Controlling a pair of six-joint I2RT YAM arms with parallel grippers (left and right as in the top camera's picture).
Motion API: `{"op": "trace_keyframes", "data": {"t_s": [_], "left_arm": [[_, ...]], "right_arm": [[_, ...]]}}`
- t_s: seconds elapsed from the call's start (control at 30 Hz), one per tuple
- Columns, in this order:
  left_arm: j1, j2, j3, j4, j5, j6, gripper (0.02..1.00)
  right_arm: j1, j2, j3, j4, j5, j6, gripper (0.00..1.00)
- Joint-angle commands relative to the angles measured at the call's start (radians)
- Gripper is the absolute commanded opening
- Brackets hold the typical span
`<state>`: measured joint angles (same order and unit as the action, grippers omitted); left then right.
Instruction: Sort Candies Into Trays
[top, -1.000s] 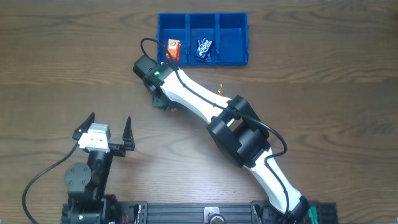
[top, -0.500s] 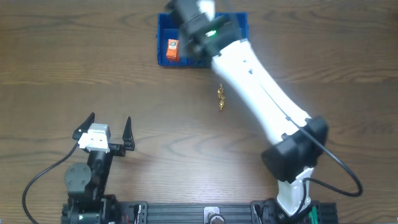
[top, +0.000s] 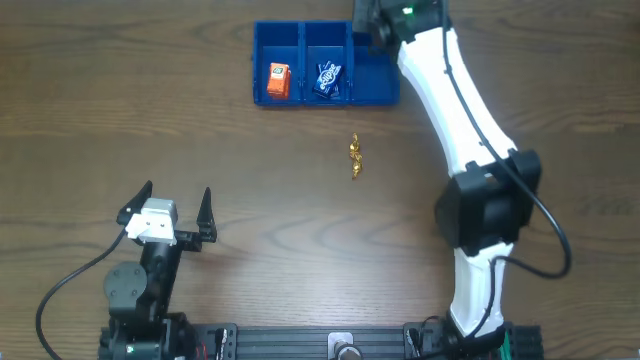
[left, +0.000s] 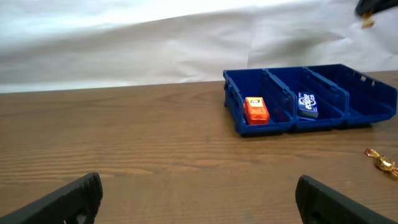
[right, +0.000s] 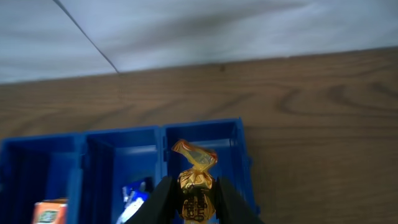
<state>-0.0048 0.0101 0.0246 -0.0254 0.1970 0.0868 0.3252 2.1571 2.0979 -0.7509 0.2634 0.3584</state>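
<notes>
A blue tray (top: 385, 92) with three compartments sits at the table's far middle. An orange candy (top: 279, 80) lies in its left compartment and a blue candy (top: 327, 77) in the middle one. My right gripper (right: 194, 202) is shut on a gold-wrapped candy (right: 195, 169) and hangs above the tray's right compartment (right: 205, 140). Another gold candy (top: 355, 157) lies on the table in front of the tray. My left gripper (top: 175, 205) stands open near the table's front left, with nothing between its fingers.
The right arm (top: 460, 110) stretches along the right side up to the tray. In the left wrist view the tray (left: 311, 99) stands far off, with the loose gold candy (left: 382, 162) at the right edge. A white backdrop (left: 155, 37) lies behind the table.
The right arm swung from the table's left middle up and to the right, carrying a gold candy, and now hangs over the tray's right compartment. The left arm has kept still.
</notes>
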Motion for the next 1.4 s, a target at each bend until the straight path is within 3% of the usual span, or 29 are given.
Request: {"op": "trace_keyframes", "data": {"t_s": [0.03, 0.4, 0.43, 0.53, 0.67, 0.83, 1.07, 1.2, 1.27, 1.33, 1.4], "left_arm": [[0.003, -0.006, -0.02, -0.033, 0.014, 0.014, 0.998], [0.003, -0.006, -0.02, -0.033, 0.013, 0.014, 0.998], [0.003, -0.006, -0.02, -0.033, 0.013, 0.014, 0.998], [0.003, -0.006, -0.02, -0.033, 0.013, 0.014, 0.998], [0.003, -0.006, -0.02, -0.033, 0.013, 0.014, 0.998], [0.003, -0.006, -0.02, -0.033, 0.014, 0.014, 0.998], [0.003, -0.006, -0.02, -0.033, 0.013, 0.014, 0.998], [0.003, -0.006, -0.02, -0.033, 0.013, 0.014, 0.998], [0.003, -0.006, -0.02, -0.033, 0.013, 0.014, 0.998], [0.003, -0.006, -0.02, -0.033, 0.013, 0.014, 0.998], [0.003, -0.006, -0.02, -0.033, 0.014, 0.014, 0.998]], "right_arm": [[-0.01, 0.086, 0.0, 0.034, 0.026, -0.024, 0.036], [-0.027, 0.149, -0.002, 0.106, 0.024, -0.023, 0.036], [-0.027, 0.149, -0.002, 0.106, 0.024, -0.023, 0.069], [-0.027, 0.149, -0.002, 0.099, 0.024, -0.023, 0.443], [-0.024, 0.149, -0.002, 0.088, 0.024, -0.023, 0.803], [-0.023, 0.149, -0.002, 0.066, 0.024, -0.023, 1.0], [-0.009, 0.02, -0.002, -0.024, 0.024, -0.02, 1.0], [0.042, -0.103, -0.002, -0.236, 0.023, 0.021, 0.998], [0.071, -0.123, -0.002, -0.363, -0.008, 0.076, 0.998], [0.105, -0.121, -0.006, -0.502, -0.102, 0.131, 0.998], [0.13, -0.118, -0.041, -0.56, -0.146, 0.14, 0.998]]}}
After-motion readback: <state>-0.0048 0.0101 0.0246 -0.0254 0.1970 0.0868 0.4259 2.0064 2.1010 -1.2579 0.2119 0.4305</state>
